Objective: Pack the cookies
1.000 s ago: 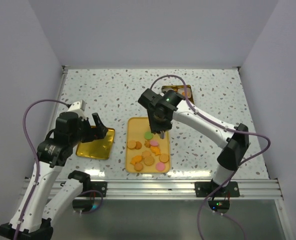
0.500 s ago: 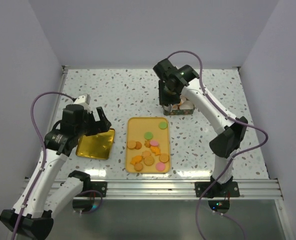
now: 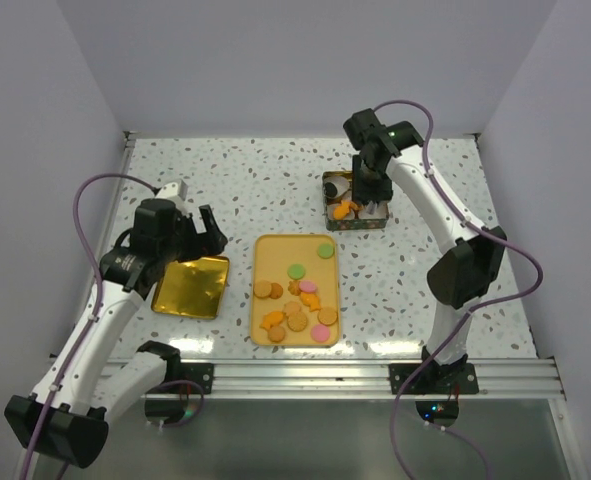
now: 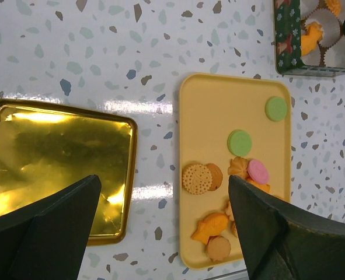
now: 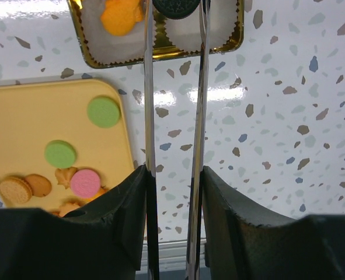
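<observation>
Cookie (image 5: 175, 7) pinched in right claw (image 5: 175, 4), wrist view only, left claw (image 4: 163, 181) wide apart, empty.

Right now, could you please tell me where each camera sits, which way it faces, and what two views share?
Top external: above and behind the bases, facing down over the table; shows both arms, left gripper, right gripper.
Left wrist: looks down at gold tray and yellow tray; open left fingers at bottom.
Right wrist: looks down along right fingers clamping a dark cookie over the tin.
Shared: both wrist views show two green cookies.
</observation>
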`<state>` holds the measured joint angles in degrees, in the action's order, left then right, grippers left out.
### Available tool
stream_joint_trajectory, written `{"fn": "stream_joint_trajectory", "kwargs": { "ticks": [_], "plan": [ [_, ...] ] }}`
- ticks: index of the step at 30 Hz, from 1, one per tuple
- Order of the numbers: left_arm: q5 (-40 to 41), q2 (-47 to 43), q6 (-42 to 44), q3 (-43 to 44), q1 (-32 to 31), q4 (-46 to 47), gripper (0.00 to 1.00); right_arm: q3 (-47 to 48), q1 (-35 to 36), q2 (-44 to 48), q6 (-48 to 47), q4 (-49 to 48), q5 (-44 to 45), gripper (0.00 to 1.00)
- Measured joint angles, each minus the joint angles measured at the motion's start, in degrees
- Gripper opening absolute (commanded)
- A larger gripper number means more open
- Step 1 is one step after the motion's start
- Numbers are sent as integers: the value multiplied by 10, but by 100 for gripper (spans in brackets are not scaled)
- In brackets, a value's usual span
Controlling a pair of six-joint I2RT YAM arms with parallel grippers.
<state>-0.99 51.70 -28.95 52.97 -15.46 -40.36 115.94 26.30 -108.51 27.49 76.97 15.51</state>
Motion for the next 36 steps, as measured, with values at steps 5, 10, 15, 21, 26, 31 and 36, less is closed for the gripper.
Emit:
{"fn": "stream_joint_trajectory", "kwargs": {
  "ticks": [5,10,15,21,26,31,36],
  "plan": [
    [-5,4,0,0,0,14,96,-15,-17,0,-6,2,0,41],
    [-7,5,0,0,0,18,96,-33,-28,0,-11,2,0,41],
    [-8,5,0,0,0,17,96,-40,-36,0,-16,2,0,42],
    [-7,4,1,0,0,16,96,-40,-43,0,-20,2,-1,46],
    [-7,1,3,0,0,12,96,-40,-46,-1,-21,2,-1,49],
    [-7,-7,7,0,0,5,96,-40,-46,-1,-20,2,-2,50],
    [-7,-16,7,0,0,-2,96,-40,-46,-1,-20,2,-2,50]
  ]
}}
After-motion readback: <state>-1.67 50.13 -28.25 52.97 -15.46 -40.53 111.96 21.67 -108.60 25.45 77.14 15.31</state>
